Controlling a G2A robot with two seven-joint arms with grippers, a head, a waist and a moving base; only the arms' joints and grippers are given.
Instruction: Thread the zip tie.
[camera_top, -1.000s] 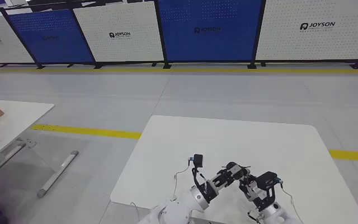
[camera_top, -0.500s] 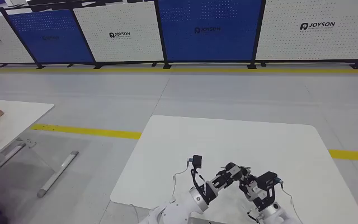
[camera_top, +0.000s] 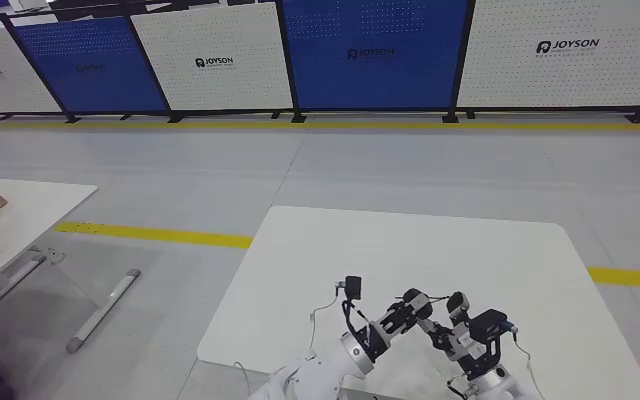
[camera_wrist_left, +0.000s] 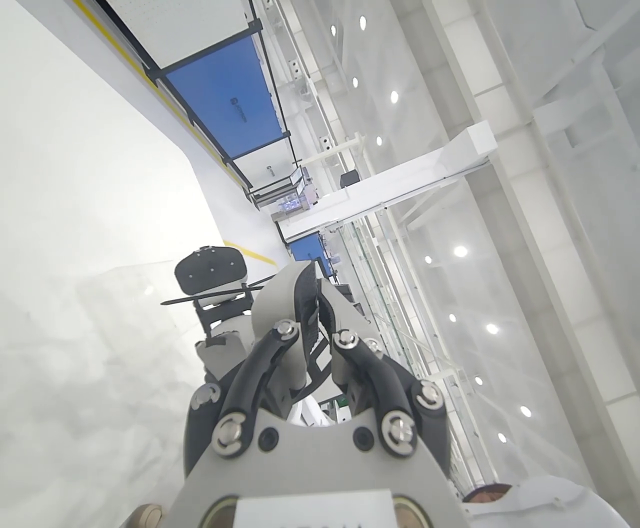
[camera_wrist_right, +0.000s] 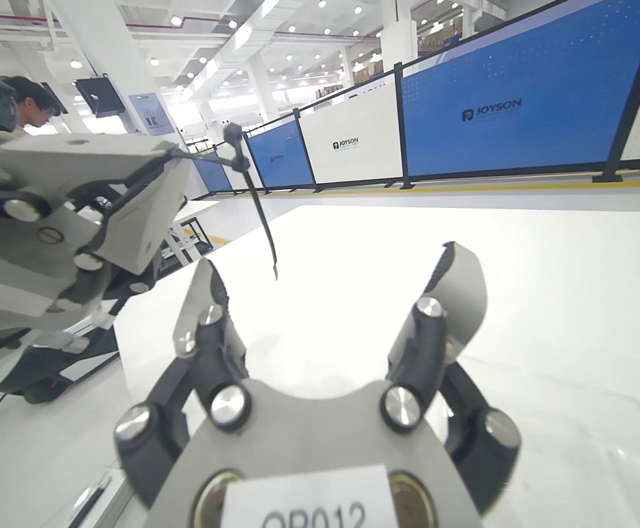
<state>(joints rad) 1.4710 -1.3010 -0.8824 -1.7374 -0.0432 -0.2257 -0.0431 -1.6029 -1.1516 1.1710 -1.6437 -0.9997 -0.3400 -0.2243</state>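
left hand (camera_wrist_left: 314, 290): clamped on zip tie (camera_wrist_right: 243, 162) | right hand (camera_wrist_right: 334, 262): opened wide since a second ago

Top view down onto table (camera_top: 420, 250), 2 wrist views low, close, sharing zip tie (camera_wrist_right: 258, 207)

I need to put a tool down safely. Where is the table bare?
The table is bare across its far half and toward both side edges. Crowded only at the near edge: the left gripper holds the zip tie there, next to the open right gripper.
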